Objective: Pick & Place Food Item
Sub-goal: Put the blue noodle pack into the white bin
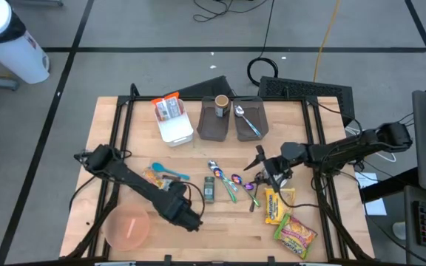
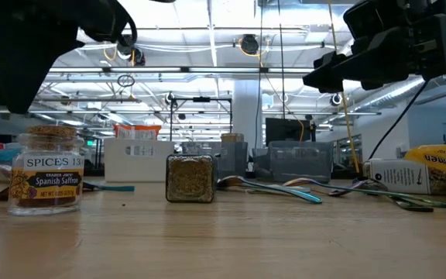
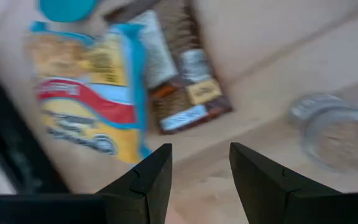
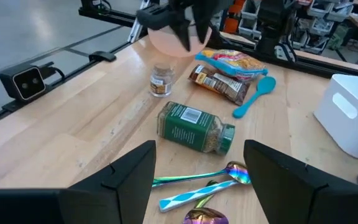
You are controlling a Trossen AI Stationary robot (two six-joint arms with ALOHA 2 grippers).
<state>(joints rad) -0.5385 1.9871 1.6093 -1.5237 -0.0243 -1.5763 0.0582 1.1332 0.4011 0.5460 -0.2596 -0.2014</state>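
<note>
Pincers both spread, both empty. Left pincer (image 1: 192, 222) low over the front of the bench (image 1: 220, 236), just beside the pink bowl (image 1: 128, 225). Right pincer (image 1: 259, 164) hovering mid-bench, above the cluster of iridescent spoons (image 1: 231, 185).

Candidate food items, left side: yellow-and-blue snack packet (image 3: 82, 93) and brown packet (image 3: 182, 81) lying flat side by side, near the blue spoon (image 4: 253, 96). Seen ahead and to the left of the left pincer, just beyond the fingertips; long axes running away from the pincer. Small saffron jar (image 3: 337, 134) off to one side, upright.

Green-labelled spice jar (image 4: 194, 127) on its side between the arms, directly ahead of the right pincer, long axis crosswise to the fingers. Ramen packs (image 1: 294, 233) on the right front of the bench, behind and beside the right pincer.

Judgement: left arm nearer the snack packets, probably the pick; short forward-and-down reach. Target item not named, so uncertain. White bin (image 1: 174, 129) and two grey bins (image 1: 231, 122) at the back, possible drop points.
</note>
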